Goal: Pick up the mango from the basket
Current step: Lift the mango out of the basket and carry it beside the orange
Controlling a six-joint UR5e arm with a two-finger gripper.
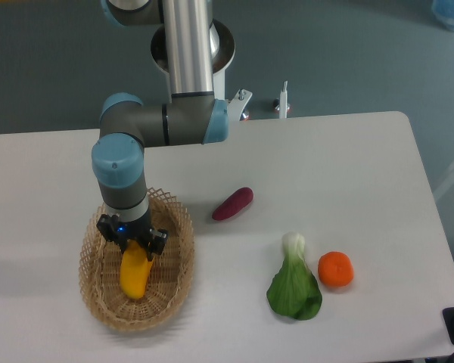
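The mango (134,274) is a yellow-orange elongated fruit lying inside the tan woven basket (178,261) at the front left of the table. My gripper (135,243) points straight down into the basket, over the mango's upper end. Its dark fingers (157,242) sit against either side of that end and hide it. The jaws look drawn in around the fruit. The mango's lower part rests on the basket floor.
A purple-red sweet potato (233,203) lies on the white table right of the basket. Further right are a green bok choy (293,285) and a round orange (335,270). The arm's base stands behind the table's back edge.
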